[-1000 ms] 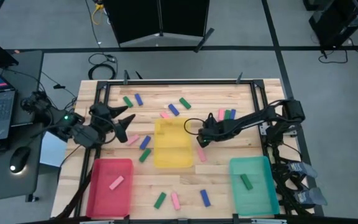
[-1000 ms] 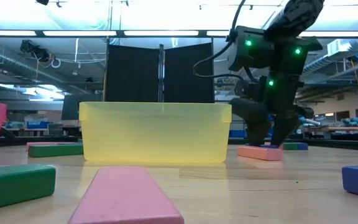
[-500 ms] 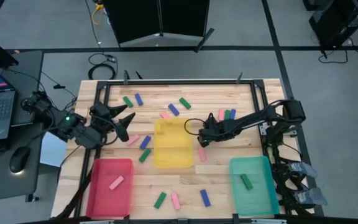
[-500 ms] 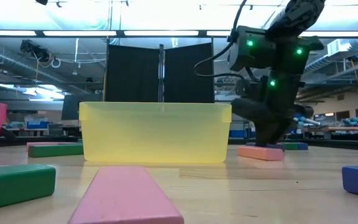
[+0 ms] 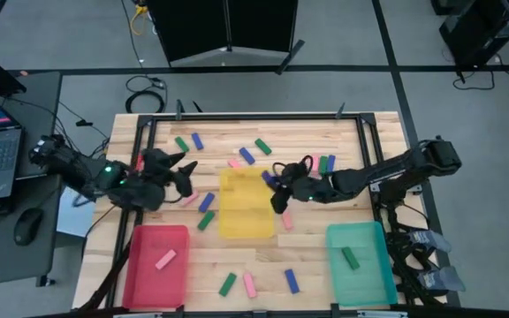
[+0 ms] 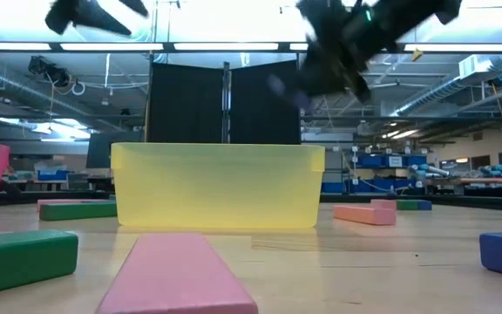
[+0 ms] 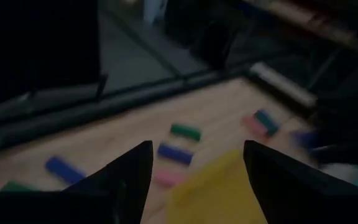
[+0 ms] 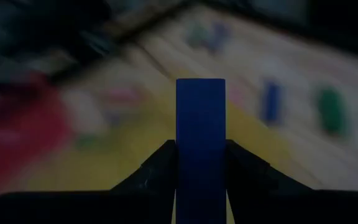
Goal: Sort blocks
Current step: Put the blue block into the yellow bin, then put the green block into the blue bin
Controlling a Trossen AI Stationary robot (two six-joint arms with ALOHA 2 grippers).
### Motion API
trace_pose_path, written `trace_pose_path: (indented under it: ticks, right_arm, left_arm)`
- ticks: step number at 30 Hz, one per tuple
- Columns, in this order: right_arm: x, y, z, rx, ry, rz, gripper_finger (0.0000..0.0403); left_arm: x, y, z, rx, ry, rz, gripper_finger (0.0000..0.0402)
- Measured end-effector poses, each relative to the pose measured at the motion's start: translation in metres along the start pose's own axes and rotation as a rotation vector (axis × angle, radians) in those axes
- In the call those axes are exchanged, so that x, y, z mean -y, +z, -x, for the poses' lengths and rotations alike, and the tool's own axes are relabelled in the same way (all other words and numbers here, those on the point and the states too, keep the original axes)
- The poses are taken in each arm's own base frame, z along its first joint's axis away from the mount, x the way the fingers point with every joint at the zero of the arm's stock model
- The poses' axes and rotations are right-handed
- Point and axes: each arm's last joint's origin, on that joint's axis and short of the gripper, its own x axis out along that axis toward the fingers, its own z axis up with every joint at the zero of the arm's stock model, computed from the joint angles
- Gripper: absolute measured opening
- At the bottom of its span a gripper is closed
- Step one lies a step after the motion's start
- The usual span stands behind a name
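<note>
Both arms are dark, nearly black, built of chunky jointed segments. The left arm point(image 5: 104, 177) in the left middle of the overhead frame carries a small green light on its wrist housing, with black cable looping along its links. The right arm point(image 5: 387, 172), right of centre, has a blocky shoulder and thin cable curling by its wrist. Seen from table level, top right, its housing shows a green light. Wrist cameras show tapering, matte black fingers point(image 7: 126, 177).
</note>
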Motion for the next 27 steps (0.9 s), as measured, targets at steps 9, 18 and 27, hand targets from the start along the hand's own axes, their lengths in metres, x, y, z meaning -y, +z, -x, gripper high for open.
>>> trace_pose_path:
  ticks: [9, 18, 27]
  right_arm:
    - [-0.02, -0.024, -0.039, 0.029, 0.097, -0.004, 0.0167]
    - [-0.026, -0.024, -0.047, 0.01, 0.126, 0.036, 0.0299]
    - [-0.033, 0.026, 0.013, 0.214, 0.093, 0.171, 0.0299]
  left_arm:
    - [-0.02, -0.002, -0.048, -0.203, 0.245, -0.025, 0.0259]
    - [-0.05, 0.009, -0.082, -0.341, 0.422, -0.012, 0.0259]
    - [-0.104, 0.02, -0.135, -0.544, 0.59, 0.02, 0.0259]
